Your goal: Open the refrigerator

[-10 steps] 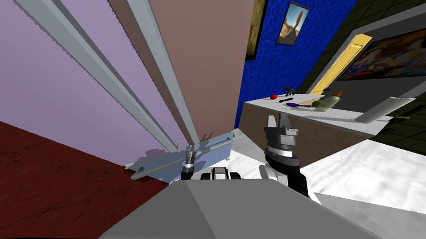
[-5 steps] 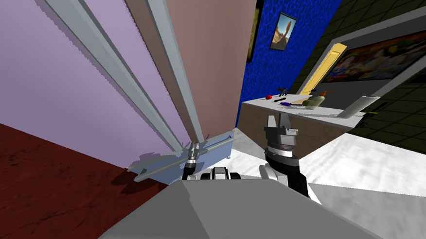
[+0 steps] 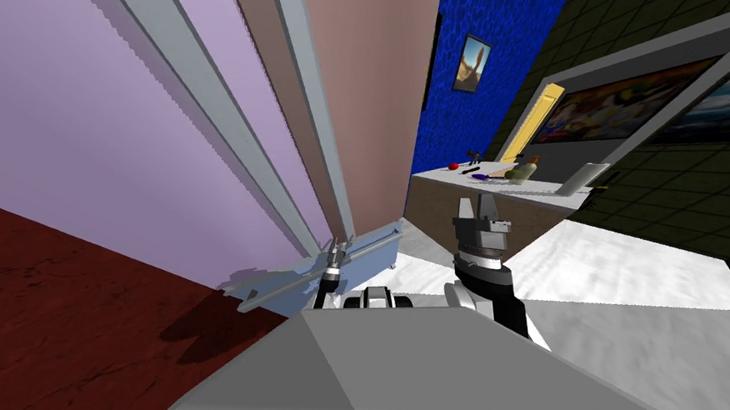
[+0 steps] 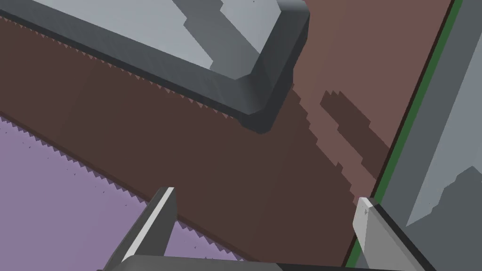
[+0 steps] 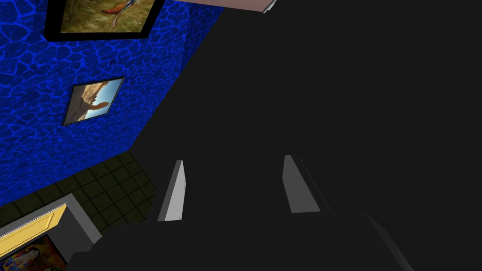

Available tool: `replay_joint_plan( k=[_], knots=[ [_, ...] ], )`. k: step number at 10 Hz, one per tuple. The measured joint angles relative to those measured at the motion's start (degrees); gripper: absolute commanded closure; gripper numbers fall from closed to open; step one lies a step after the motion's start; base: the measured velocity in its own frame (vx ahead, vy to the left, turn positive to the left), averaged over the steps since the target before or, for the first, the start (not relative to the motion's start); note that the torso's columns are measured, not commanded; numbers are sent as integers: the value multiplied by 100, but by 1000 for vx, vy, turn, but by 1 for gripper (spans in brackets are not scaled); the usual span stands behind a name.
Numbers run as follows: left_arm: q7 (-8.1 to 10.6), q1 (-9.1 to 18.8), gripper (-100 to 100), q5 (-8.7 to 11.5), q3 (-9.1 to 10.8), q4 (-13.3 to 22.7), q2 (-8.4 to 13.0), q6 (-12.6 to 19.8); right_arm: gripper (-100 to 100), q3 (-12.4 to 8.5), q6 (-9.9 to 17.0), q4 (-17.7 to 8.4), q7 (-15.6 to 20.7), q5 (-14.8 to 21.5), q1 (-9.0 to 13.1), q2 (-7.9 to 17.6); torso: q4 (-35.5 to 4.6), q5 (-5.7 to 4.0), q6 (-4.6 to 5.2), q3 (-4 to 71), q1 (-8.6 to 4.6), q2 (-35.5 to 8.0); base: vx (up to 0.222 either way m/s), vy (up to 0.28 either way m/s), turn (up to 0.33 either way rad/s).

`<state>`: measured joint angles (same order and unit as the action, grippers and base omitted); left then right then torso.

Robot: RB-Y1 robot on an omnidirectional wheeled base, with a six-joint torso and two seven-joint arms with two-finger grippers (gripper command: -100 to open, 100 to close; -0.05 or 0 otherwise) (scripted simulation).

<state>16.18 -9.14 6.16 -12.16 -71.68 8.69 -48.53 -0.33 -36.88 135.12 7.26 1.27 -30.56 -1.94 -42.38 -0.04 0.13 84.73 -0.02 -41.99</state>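
Head and wrist views of the approach to the refrigerator (image 3: 225,78), which stands directly ahead of the robot and has two tall doors, a lilac door (image 3: 54,119) on the left and a brown door (image 3: 369,89) on the right. Each door carries a long grey handle running its full height, and the brown door's handle (image 3: 307,95) lies close to the seam between them. The left arm is extended low so that the left claw (image 3: 331,256) sits at the foot of the two handles, just in front of a pale grey bar (image 3: 371,244) that crosses below the doors. This placement probably puts the handle's lower end within reach for a pull. In the left wrist view the fingers (image 4: 162,211) are spread wide and face the brown door near its border with the lilac one. The rounded end of the handle lies ahead of them and outside their span, so the left claw holds nothing, and whether a fingertip touches the door face cannot be told. The right claw (image 3: 476,203) is raised beside the chest, well clear of the refrigerator, and plays no part in the reach. Its fingers are parted and empty. A table (image 3: 434,176) bearing small items stands to the right of the brown door. The door does not appear to be pulled out, so the task is judged to be at the grasping stage.
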Motion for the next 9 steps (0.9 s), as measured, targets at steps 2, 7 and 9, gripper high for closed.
replay_joint_plan(
  k=[2, 7, 9],
  knots=[
    [162, 55, -100, 82, -97, -84, -199, 142, 0, 0, 0, 0, 0, 0, -1, 0, 7, -2, -4, -4, -17, -8, -15, 68, -42],
    [322, 209, -100, 169, -200, -100, -951, 296, 0, 1, 0, 0, 0, 0, -1, -1, 9, 4, -14, -18, 3, -33, -8, 21, -26],
    [342, 184, -100, 175, -219, -157, -1077, 325, 0, 1, 0, 0, 0, 0, -1, -1, 10, 3, -14, -16, 1, -29, -2, -27, 1]
  ],
)
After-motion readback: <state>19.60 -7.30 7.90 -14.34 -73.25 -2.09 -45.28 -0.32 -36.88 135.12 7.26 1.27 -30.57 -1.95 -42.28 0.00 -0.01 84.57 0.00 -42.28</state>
